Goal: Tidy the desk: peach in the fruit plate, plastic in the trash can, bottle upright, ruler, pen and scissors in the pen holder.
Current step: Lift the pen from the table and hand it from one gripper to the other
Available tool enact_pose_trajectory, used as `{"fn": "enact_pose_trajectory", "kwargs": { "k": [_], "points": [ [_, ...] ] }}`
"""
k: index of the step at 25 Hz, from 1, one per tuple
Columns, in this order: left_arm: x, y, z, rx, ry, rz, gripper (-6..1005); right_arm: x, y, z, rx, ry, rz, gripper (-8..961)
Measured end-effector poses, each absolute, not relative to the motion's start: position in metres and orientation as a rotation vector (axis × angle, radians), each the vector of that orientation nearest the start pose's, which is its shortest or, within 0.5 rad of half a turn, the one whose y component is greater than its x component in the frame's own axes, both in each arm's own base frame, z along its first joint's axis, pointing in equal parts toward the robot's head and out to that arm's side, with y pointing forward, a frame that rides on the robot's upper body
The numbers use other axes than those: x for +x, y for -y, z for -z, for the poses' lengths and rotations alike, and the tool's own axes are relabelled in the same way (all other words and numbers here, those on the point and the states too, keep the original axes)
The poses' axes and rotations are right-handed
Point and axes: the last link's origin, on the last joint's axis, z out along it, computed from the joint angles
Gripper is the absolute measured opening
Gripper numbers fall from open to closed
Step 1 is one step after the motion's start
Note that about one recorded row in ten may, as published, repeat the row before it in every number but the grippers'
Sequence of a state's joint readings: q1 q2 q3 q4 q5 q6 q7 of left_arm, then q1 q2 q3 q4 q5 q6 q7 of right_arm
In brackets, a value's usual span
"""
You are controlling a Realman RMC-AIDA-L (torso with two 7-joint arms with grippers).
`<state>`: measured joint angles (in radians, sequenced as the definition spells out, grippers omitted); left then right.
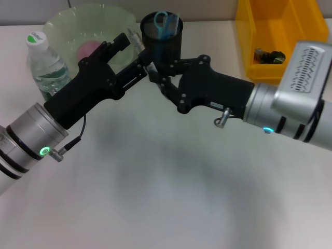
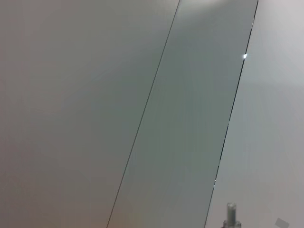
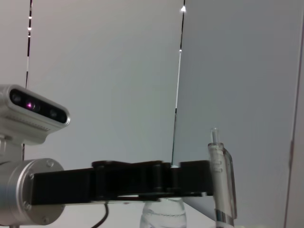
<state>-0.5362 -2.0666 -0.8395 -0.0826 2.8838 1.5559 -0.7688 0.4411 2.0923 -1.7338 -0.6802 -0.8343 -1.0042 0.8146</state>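
1. Two arms are crowding the back of the counter (image 1: pixel 166 197), both reaching toward the pen holder (image 1: pixel 162 44), while the whole front half of the counter is sitting open with loads of room.
2. Along the back edge, the water bottle (image 1: pixel 45 65) is standing upright at far left, the green fruit plate (image 1: pixel 67 23) with the pink peach (image 1: pixel 89 49) in it is sitting next to it, and the yellow bin (image 1: pixel 270 31) is sitting at far right with something dark inside.
3. Right claw (image 1: pixel 136 42) is pinching a clear pen (image 1: pixel 136 39), holding it just beside the pen holder's rim, on the plate side.
4. Right claw (image 1: pixel 155 70) is sitting right against the front of the pen holder; it's closed on the pen.
5. Blue-handled scissors (image 1: pixel 165 23) are already sticking out of the holder.
6. Right wrist view is showing what the head view isn't: the pen (image 3: pixel 221 175) standing upright, clamped at the end of the right claw (image 3: pixel 209 178), with the bottle cap area peeking out below.
7. Left wrist view is mostly just showing wall panels, plus a little pen tip (image 2: pixel 231 213).
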Motion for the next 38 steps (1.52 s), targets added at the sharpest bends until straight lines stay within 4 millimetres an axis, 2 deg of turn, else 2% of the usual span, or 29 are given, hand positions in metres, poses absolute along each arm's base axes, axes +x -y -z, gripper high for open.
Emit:
{"fn": "enact_pose_trajectory", "kwargs": {
  "k": [15, 20, 28, 34, 38],
  "points": [
    [-0.2420, -0.3112, 0.0463, -2.156, 0.595, 1.330, 742, 0.1782, -0.3380, 0.0921, -2.508, -0.156, -0.867, 146],
    [-0.2421, -0.3118, 0.0465, -2.157, 0.595, 1.325, 507, 0.1780, -0.3387, 0.0919, -2.503, -0.162, -0.870, 162],
    [-0.2408, -0.3141, 0.0489, -2.158, 0.617, 1.321, 270, 0.1767, -0.3377, 0.0941, -2.514, -0.156, -0.867, 188],
    [-0.2405, -0.3140, 0.0490, -2.159, 0.616, 1.322, 198, 0.1771, -0.3379, 0.0941, -2.512, -0.158, -0.866, 207],
    [-0.2404, -0.3141, 0.0489, -2.159, 0.616, 1.323, 186, 0.1774, -0.3384, 0.0942, -2.511, -0.162, -0.861, 220]
  ]
}}
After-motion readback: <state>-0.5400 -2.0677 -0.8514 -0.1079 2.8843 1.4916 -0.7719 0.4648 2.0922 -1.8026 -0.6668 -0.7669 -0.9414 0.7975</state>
